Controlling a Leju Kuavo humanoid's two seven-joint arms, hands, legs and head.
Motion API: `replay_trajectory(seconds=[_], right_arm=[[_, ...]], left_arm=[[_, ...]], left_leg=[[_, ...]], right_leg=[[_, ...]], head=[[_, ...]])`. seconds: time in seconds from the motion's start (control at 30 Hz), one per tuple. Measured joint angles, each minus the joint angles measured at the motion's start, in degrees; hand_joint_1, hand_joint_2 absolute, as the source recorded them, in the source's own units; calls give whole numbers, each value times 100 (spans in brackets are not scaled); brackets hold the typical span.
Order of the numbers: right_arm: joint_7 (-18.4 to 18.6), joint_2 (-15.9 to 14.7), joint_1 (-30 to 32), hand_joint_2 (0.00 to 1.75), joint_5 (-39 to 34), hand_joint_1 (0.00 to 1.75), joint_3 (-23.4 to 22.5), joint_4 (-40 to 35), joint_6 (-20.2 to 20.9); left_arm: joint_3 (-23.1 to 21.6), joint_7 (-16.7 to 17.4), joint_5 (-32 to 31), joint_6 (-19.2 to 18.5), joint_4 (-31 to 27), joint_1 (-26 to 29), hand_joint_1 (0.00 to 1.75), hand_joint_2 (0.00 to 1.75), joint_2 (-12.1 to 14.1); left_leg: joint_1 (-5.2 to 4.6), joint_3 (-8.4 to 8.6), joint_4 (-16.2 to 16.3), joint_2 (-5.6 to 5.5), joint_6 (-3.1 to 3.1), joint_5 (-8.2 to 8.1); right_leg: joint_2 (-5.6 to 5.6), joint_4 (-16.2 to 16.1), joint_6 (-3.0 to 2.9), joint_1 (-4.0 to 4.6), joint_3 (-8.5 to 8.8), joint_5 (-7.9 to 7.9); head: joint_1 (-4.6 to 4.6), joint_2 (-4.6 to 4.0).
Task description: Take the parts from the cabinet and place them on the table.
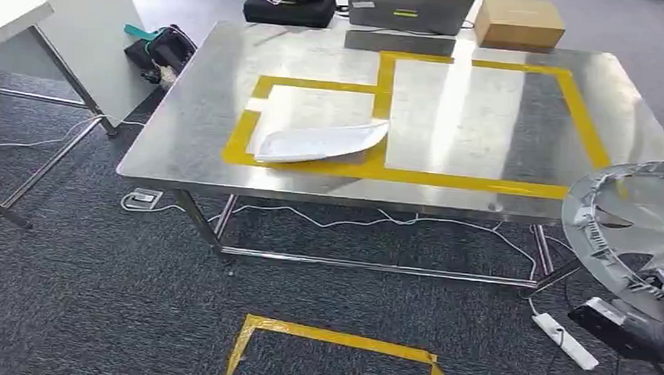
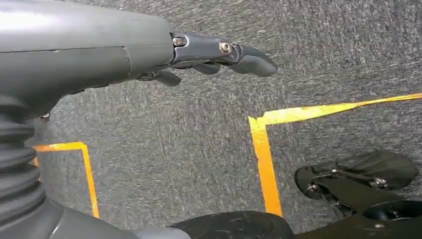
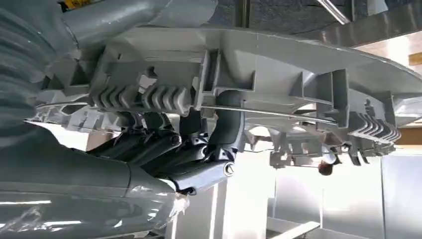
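My right hand (image 3: 199, 149) curls its fingers around a grey ribbed ring part (image 1: 627, 221), near-right of the steel table (image 1: 195, 139). My left hand (image 2: 199, 55) hangs empty, fingers loosely apart, over grey carpet (image 2: 189, 144). A white curved part (image 1: 318, 142) lies on the table's yellow tape (image 1: 481, 182).

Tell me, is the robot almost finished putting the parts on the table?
Partway, it seems. One white curved part already lies on the steel table, across the yellow tape. The right hand holds a grey ribbed part beside the table's near right corner, not yet set down. The left hand hangs over the carpet, holding nothing. The cabinet isn't visible, so I can't tell how many parts remain.
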Motion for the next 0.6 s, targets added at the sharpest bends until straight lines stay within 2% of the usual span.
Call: replay_trajectory(seconds=[0.27, 0.47, 0.6], right_arm=[[-20, -29, -38, 175, -11, 175, -31, 88, 9], [-232, -31, -89, 175, 5, 175, -28, 123, -37], [-74, -33, -245, 175, 255, 175, 423, 157, -273]], left_arm=[[2, 48, -2, 31, 0, -1, 0, 175, 2], [24, 157, -6, 127, 0, -2, 0, 175, 15], [24, 208, -13, 146, 0, -15, 0, 175, 17]], left_leg=[[0, 0, 0, 0, 0, 0], [0, 0, 0, 0, 0, 0], [1, 0, 0, 2, -1, 1]], right_leg=[[0, 0, 0, 0, 0, 0], [0, 1, 0, 0, 3, 0], [5, 3, 0, 2, 3, 1]], head=[[0, 0], [-2, 0], [0, 0]])
